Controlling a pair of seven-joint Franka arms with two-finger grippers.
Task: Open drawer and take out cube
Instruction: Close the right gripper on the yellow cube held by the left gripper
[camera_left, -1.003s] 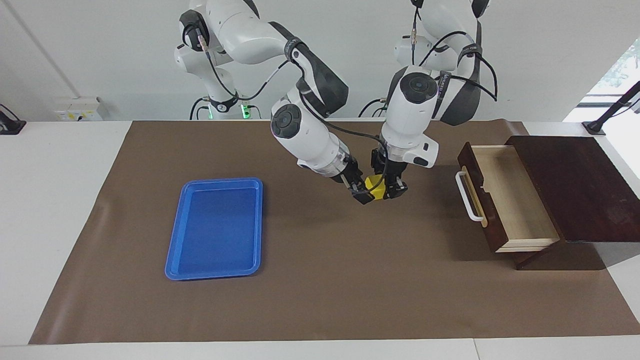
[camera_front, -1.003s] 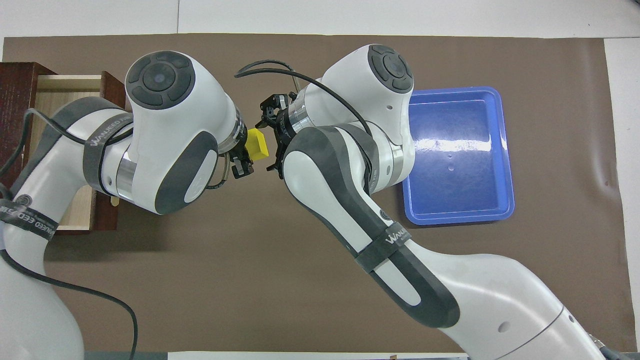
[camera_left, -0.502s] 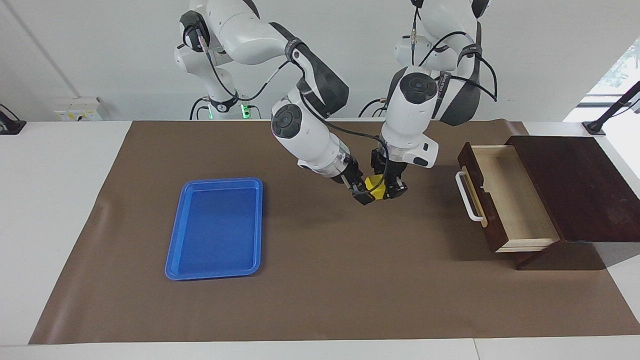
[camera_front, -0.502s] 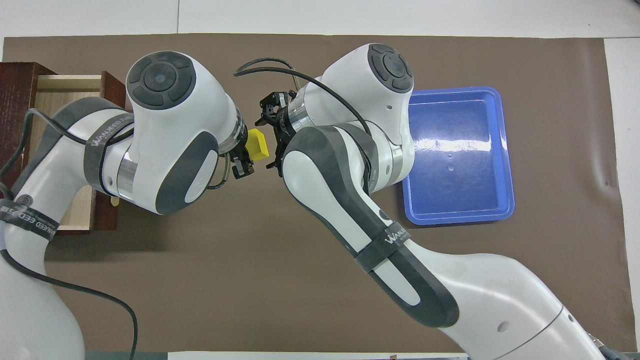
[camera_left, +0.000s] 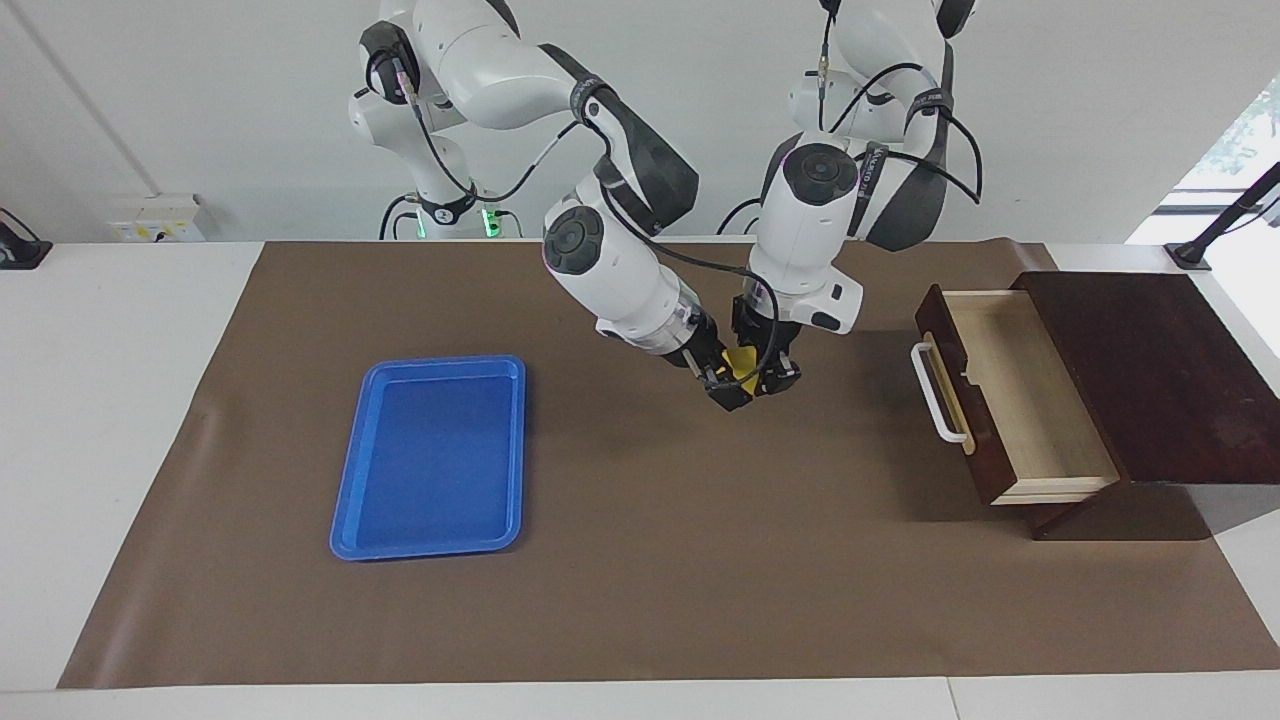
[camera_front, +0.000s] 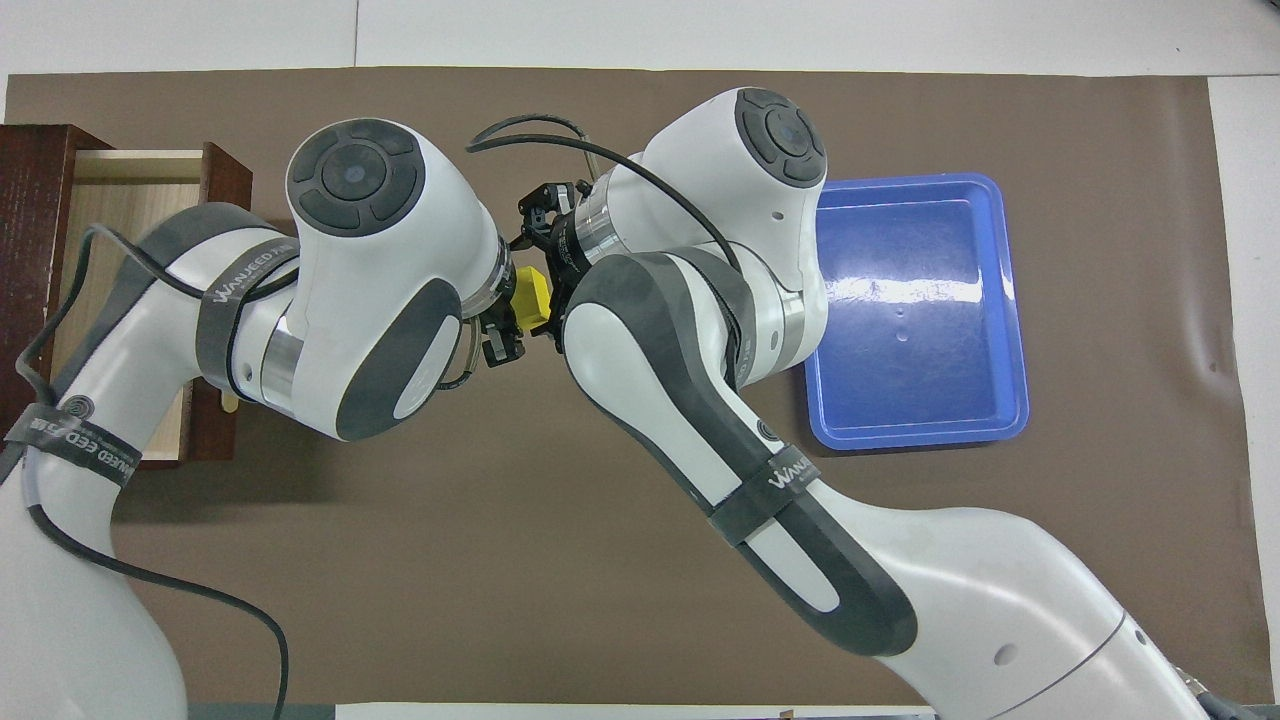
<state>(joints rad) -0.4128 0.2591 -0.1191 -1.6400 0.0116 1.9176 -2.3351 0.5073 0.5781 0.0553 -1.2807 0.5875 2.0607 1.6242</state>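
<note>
Shifted since a second ago: left hand (camera_left: 766, 377) and cube (camera_left: 741, 362), a little way toward the right arm's end of the worktop (camera_left: 110, 400). Before, a small gap between cube and right hand (camera_left: 722, 388). Now, no gap: cube tucked in between the right hand's tips. Left arm's big round joint leaned over the same way too. Right arm just as before. Tray (camera_left: 430, 455) and drawer (camera_left: 1010, 400) in the same spots.

Left hand: up in the air over the brown mat (camera_left: 640, 560), pointing down, squeezed shut on the cube. Arm above it coming almost straight down, bent at the wrist.

Right hand: also up over the mat, slanting down toward the left hand. Tips spread wide, one on each side of the cube. Cannot tell if those tips touch the cube.

Cube: yellow, small, off the mat, held in the air over the middle of the mat, between tray and drawer.

Drawer: at the left arm's end of the worktop, pulled out of its dark box (camera_left: 1160, 370). Pale inside showing, white handle turned toward the tray.

Tray: blue, flat on the mat, toward the right arm's end.
</note>
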